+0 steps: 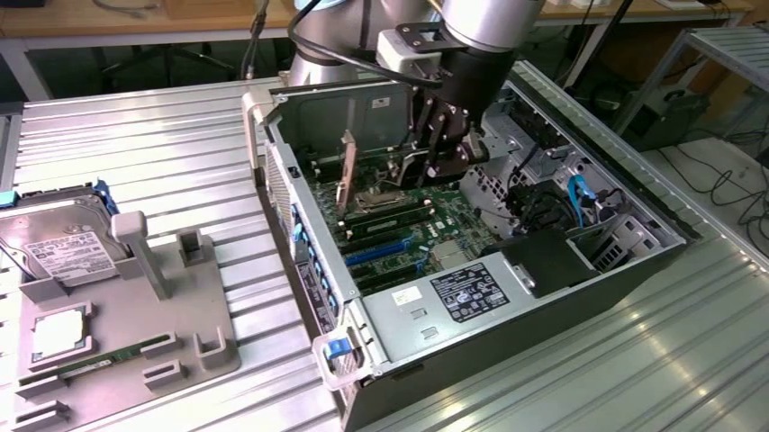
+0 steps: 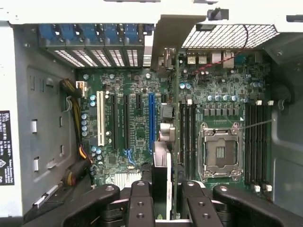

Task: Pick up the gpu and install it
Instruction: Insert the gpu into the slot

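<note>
Wrist view: my end effector [image 2: 162, 201] reaches down into the open computer case [image 2: 28, 142], its dark fingers [image 2: 140, 203] clamped on the upper edge of the gpu [image 2: 161, 165], which I see edge-on as a thin card hanging straight below them. The card sits above the motherboard [image 2: 137, 123], roughly in line with the blue expansion slot [image 2: 151, 120] and the white slot [image 2: 100, 118] further over; I cannot tell whether its lower edge touches a slot yet. Beyond it lie the bare processor socket [image 2: 220, 151] and rows of black memory slots [image 2: 258, 142].

From the exterior view, the end effector [image 1: 447, 148] is deep inside the case [image 1: 397, 315], which lies on its side on the ribbed metal table [image 1: 144, 144]. To that view's left, a grey fixture tray [image 1: 180, 306] carries a hard drive [image 1: 67, 252] and a green memory stick [image 1: 103, 364].

I judge the gpu light, stiff and fragile; it is best gripped along its top edge, clear of fan and contacts.
</note>
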`<state>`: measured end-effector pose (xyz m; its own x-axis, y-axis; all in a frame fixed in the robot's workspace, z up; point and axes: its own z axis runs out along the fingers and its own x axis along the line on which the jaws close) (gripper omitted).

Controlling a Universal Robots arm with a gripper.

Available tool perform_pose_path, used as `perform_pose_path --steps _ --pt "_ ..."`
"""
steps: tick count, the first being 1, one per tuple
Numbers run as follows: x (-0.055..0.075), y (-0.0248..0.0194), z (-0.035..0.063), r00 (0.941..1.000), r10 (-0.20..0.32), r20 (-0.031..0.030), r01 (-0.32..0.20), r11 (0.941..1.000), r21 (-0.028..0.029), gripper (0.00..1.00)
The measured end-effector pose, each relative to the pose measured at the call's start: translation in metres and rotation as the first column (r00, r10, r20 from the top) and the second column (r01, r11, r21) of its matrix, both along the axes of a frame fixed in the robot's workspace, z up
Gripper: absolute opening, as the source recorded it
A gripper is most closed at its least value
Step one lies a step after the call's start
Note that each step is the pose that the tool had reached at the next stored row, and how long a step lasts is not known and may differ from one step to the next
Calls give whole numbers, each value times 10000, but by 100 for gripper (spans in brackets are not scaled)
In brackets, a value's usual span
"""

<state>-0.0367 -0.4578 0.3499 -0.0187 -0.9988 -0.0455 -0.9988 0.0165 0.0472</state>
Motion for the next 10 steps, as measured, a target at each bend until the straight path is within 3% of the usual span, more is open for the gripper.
perform_pose_path --steps 6,10 --pt "-86 8 -105 9998 190 1 -190 9998 1 28" --pt "-92 14 -179 9979 653 3 -653 9979 1 28"
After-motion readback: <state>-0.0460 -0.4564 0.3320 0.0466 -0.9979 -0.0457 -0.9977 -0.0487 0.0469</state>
